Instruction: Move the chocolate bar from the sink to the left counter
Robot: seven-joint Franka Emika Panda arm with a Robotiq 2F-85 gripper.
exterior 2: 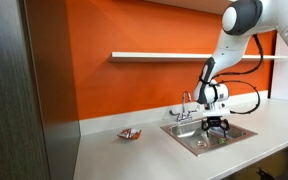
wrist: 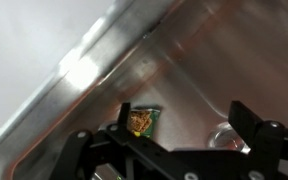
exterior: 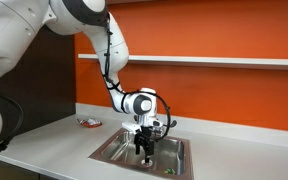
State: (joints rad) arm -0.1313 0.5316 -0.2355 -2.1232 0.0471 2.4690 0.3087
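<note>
As the hand (exterior: 144,149) gapes, chocolate bar (wrist: 142,121) lies by sink wall (wrist: 189,60).

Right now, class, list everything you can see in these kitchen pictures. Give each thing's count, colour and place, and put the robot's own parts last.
chocolate bar: one, green with yellowish marks, on the sink floor near a side wall
sink: one, bare steel, set into the counter
counter: one, light grey, along the wall
faucet: one, chrome, behind the sink
packet: one, red and white, on the counter beside the sink
shelf: one, white, on the wall above the counter
wall: one, orange, behind the counter
arm: one, white with black joints, reaching down to the sink
gripper: one, black, open, at the sink's mouth over the chocolate bar
</note>
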